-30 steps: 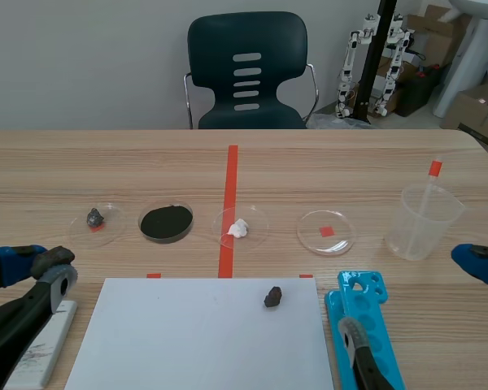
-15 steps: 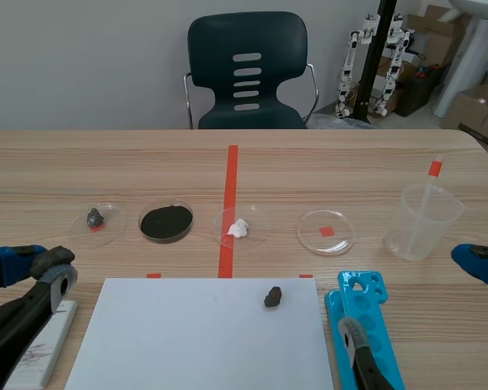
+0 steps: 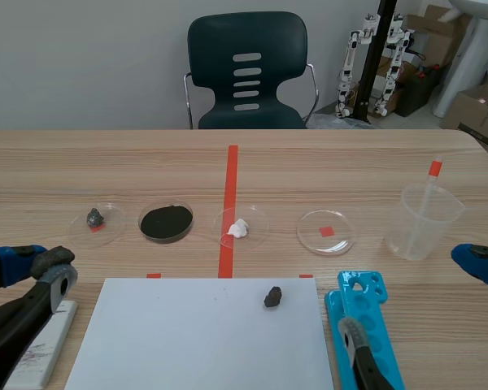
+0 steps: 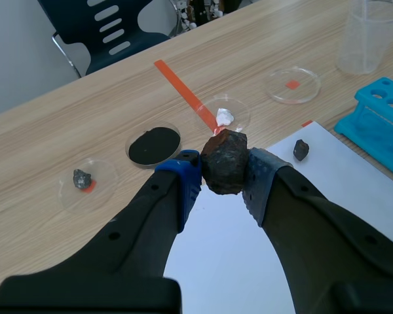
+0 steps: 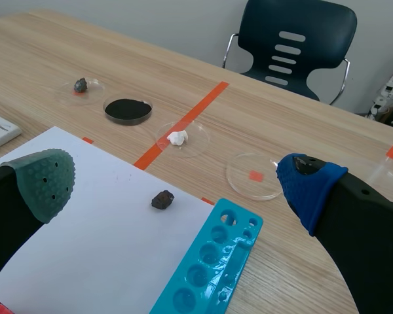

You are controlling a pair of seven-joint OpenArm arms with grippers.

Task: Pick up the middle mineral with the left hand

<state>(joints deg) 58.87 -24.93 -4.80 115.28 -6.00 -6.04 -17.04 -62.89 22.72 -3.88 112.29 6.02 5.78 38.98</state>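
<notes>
Wood-grain bench (image 3: pixel 374 162), dark chair (image 3: pixel 248 69) behind. The left claw (image 4: pixel 224 171) was clamped on a dark brown mineral lump (image 4: pixel 224 160), with a blue pad on one side and a grey-green pad on the other. Both the left wrist view and the scene view showed this grip. The scene view had the claw low at the bench's left, where the lump could be seen between the pads. Ahead of it stood a row of clear dishes (image 3: pixel 110 229) holding a small grey stone (image 3: pixel 95 218), black powder (image 3: pixel 166 222) and a white piece (image 3: pixel 239 228). The last dish (image 3: pixel 342 238) sat over a red mark. A small dark stone (image 3: pixel 272 296) lay on a white sheet (image 3: pixel 187 341), beside a blue rack (image 3: pixel 370 325) and near a clear beaker (image 3: pixel 425 223). The right claw (image 5: pixel 173 178) gaped wide in its own view, while the scene view caught both pads.
</notes>
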